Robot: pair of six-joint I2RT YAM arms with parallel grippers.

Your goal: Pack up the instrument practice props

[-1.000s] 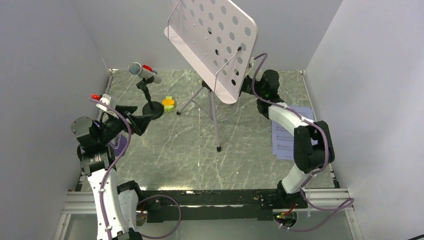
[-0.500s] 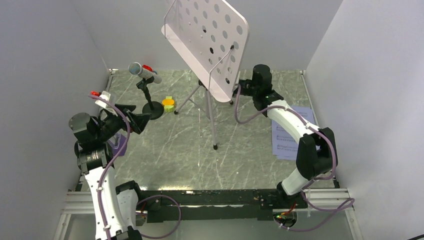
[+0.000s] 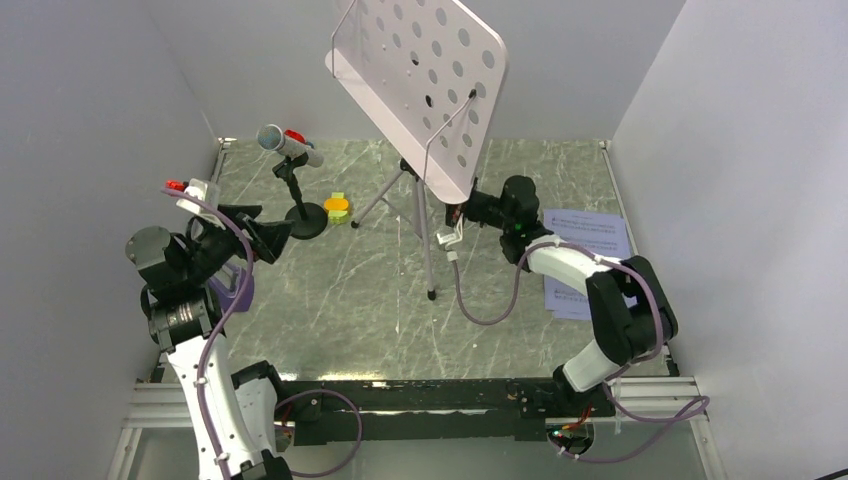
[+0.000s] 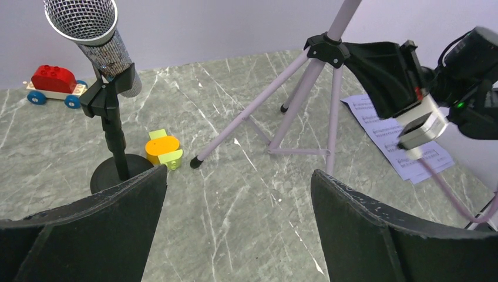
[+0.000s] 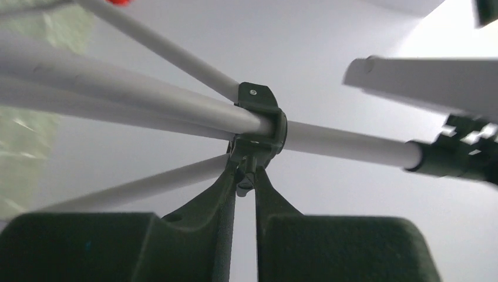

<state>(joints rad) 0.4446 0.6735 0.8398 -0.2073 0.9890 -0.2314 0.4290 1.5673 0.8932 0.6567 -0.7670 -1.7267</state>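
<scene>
The white perforated music stand (image 3: pixel 425 80) stands on tripod legs (image 3: pixel 427 250) at mid-table. My right gripper (image 3: pixel 458 213) is shut on a small tab of the stand's black leg hub (image 5: pixel 258 126), fingers pinched under it (image 5: pixel 245 179). My left gripper (image 3: pixel 265 235) is open and empty (image 4: pixel 238 176), above the table at the left. It faces the silver microphone (image 4: pixel 82 17) on its black round base (image 4: pixel 114 173) and the orange-and-yellow-green block (image 4: pixel 163 151). White sheet-music pages (image 3: pixel 585 260) lie at the right. The purple metronome (image 3: pixel 238 290) is partly hidden under my left arm.
A red toy car (image 4: pixel 53 85) sits by the back wall behind the microphone. White walls close in on three sides. The right arm's cable (image 3: pixel 490 310) loops over the table beside the tripod's near foot (image 3: pixel 431 295).
My right gripper turned a long way round and stayed shut. The stand shifted slightly. My left arm drifted a little left.
</scene>
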